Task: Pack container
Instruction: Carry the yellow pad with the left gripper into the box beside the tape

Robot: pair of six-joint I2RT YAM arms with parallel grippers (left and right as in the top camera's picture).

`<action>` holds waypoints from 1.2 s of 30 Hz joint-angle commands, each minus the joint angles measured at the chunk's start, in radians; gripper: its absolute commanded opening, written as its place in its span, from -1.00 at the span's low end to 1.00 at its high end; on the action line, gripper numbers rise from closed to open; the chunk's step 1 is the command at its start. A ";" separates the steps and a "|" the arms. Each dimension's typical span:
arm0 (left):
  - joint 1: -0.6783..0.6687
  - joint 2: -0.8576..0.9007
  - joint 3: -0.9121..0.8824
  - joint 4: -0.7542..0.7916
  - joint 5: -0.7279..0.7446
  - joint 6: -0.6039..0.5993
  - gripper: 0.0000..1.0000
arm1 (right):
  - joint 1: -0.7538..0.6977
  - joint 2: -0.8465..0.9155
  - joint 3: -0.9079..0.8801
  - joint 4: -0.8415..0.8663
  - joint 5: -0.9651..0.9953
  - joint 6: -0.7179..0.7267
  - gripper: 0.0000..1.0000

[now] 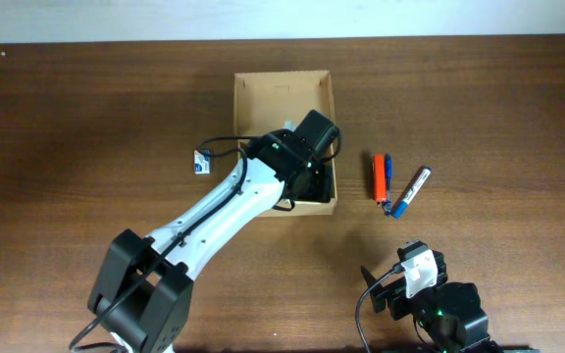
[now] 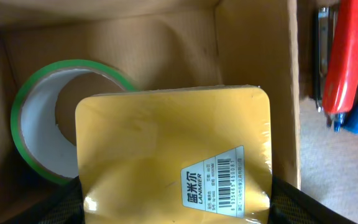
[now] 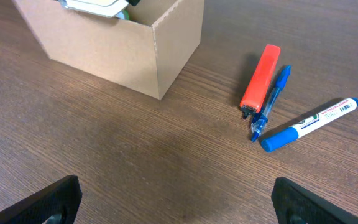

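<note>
**Left arm: pad going into box, release not yet made**

The left gripper (image 2: 178, 208) clamps the yellow pad (image 2: 173, 149) by its near edge, with a finger (image 2: 64, 202) on each side. The hand is still above the box (image 2: 253, 56), at about rim height.

- **Left of the hand, and beyond it:** a tape roll (image 2: 39, 134) lies flat on the box floor. The pad's far-left corner overlaps it in the left wrist view; contact cannot be told.
- **Right of the hand:** the box wall is just beside the pad's edge.
- **Past that wall, on the table:** red stapler (image 1: 379, 176), blue pen (image 1: 387, 178) and white marker (image 1: 412, 189), none packed.
- **Right gripper (image 3: 176, 199):** spread wide and empty, over bare table, well apart from the box. The stapler, pen and marker lie ahead and to its right.

Judgement: the step is setting the pad down.

- Lower until the pad is supported, and only then let go.
- Hold off the right wall so the corner does not catch.
- Open just enough, since the wall crowds the right finger.
- The wrap looks glossy, so the pad may slide off the roll. Either centre it on the roll or accept a tilt.
- Withdraw straight up.
</note>
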 commanded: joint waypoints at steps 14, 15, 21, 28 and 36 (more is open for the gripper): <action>-0.022 0.045 0.020 0.080 -0.012 0.048 -0.08 | -0.005 -0.007 -0.007 0.002 0.009 -0.006 0.98; -0.022 0.045 0.020 0.094 -0.011 0.048 -0.08 | -0.005 -0.007 -0.006 0.002 0.009 -0.006 0.99; -0.022 0.052 0.020 0.139 -0.015 0.051 -0.17 | -0.005 -0.007 -0.006 0.002 0.009 -0.006 0.98; -0.019 0.136 0.020 0.164 -0.014 0.050 -0.17 | -0.005 -0.007 -0.006 0.002 0.009 -0.006 0.98; -0.019 0.136 0.020 0.179 -0.006 0.042 -0.17 | -0.005 -0.007 -0.006 0.002 0.009 -0.006 0.98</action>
